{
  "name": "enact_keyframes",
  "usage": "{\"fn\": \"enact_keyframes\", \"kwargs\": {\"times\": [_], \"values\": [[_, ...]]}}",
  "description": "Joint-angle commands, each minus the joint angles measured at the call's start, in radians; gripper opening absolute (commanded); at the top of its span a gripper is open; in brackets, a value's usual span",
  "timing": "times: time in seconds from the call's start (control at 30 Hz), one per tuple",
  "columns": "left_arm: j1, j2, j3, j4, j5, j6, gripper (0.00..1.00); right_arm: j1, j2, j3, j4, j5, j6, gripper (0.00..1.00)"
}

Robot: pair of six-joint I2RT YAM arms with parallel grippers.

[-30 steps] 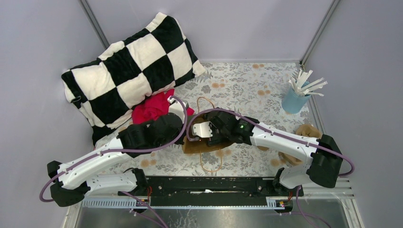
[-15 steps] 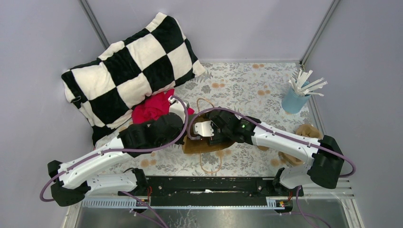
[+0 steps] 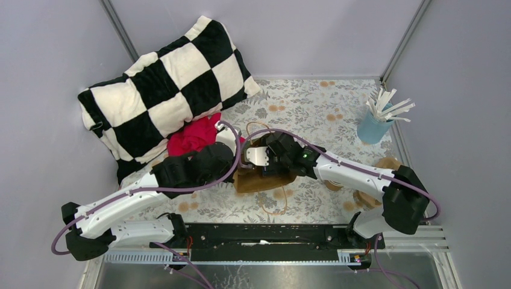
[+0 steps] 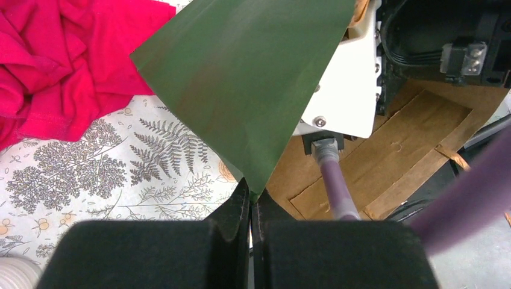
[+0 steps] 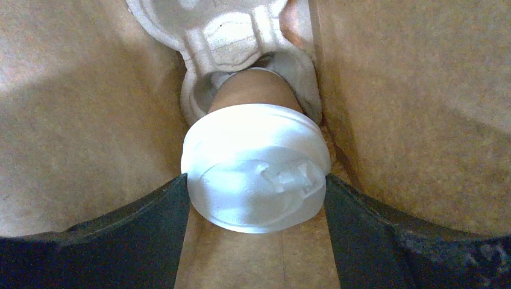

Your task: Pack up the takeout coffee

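The takeout coffee (image 5: 256,174) sits low inside a brown paper bag (image 5: 422,90), tilted so its white lid faces the right wrist camera. The right fingers (image 5: 144,235) are clamped on it, one black finger pressed against the lid's edge at 9 o'clock and the other at 3 o'clock. Just beyond the cup, at 12 o'clock, a pale molded cup carrier (image 5: 223,36) lies in the bag, and the cup's brown body points into one of its round pockets. How far it is seated I cannot tell.

From above, the bag (image 3: 259,180) stands at the middle of the flower-patterned bench (image 3: 307,102). The right arm (image 3: 349,171) reaches into its mouth from 4 o'clock. The left arm (image 3: 132,201) comes in from 8 o'clock and ends at the bag's 9 o'clock side.

The left fingers (image 4: 238,208) are pressed together on the lower tip of a dark green flap (image 4: 241,78). Whether that flap belongs to the bag I cannot tell.

A red cloth (image 3: 193,138) lies just beside the bag at 10 o'clock, touching a black-and-white checkered pillow (image 3: 163,90) further out. A blue cup of white sticks (image 3: 373,126) stands well apart at 2 o'clock.
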Motion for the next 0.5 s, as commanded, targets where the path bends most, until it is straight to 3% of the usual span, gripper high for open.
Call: {"fn": "enact_keyframes", "kwargs": {"times": [0.0,0.27,0.47], "values": [[-0.004,0.002,0.046,-0.033,0.009,0.016,0.0,-0.035,0.036,0.004,0.055,-0.05,0.021,0.69],[-0.002,0.024,0.122,-0.054,0.04,0.028,0.0,-0.038,0.059,0.062,-0.018,-0.058,0.041,0.69],[-0.002,0.079,0.256,-0.099,0.116,0.058,0.0,-0.037,0.048,0.175,-0.191,-0.094,0.081,0.71]]}}
